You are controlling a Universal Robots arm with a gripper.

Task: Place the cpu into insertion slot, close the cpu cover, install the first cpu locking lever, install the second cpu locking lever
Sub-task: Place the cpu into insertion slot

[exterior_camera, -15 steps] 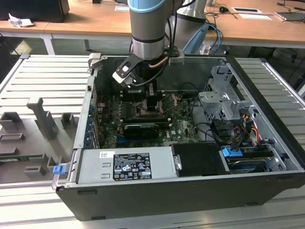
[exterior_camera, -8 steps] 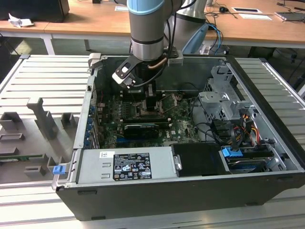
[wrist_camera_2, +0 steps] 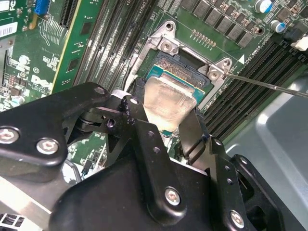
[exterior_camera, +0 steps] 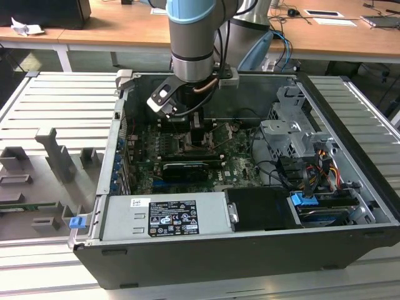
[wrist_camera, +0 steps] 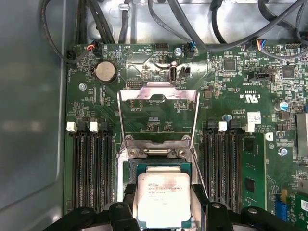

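My gripper [wrist_camera: 163,189] is shut on the cpu [wrist_camera: 163,208], a square chip with a pale silvery top, one black finger on each of two opposite edges. In both wrist views the cpu hangs just over the insertion slot [wrist_camera: 159,167], offset from it so that part of the dark recessed socket [wrist_camera_2: 185,73] shows beyond the chip [wrist_camera_2: 168,96]. The cpu cover [wrist_camera: 159,94], a thin metal frame, is swung open away from the slot. A thin lever rod [wrist_camera_2: 264,85] sticks out from a socket corner. In the exterior view the gripper [exterior_camera: 195,128] reaches down into the computer case.
Memory slots [wrist_camera: 91,168] flank the socket on both sides. Black cables [wrist_camera: 192,24] run along the board's edge, near a coin battery [wrist_camera: 105,71]. In the exterior view a drive cage [exterior_camera: 294,134] and power supply [exterior_camera: 165,215] sit inside the case [exterior_camera: 350,144].
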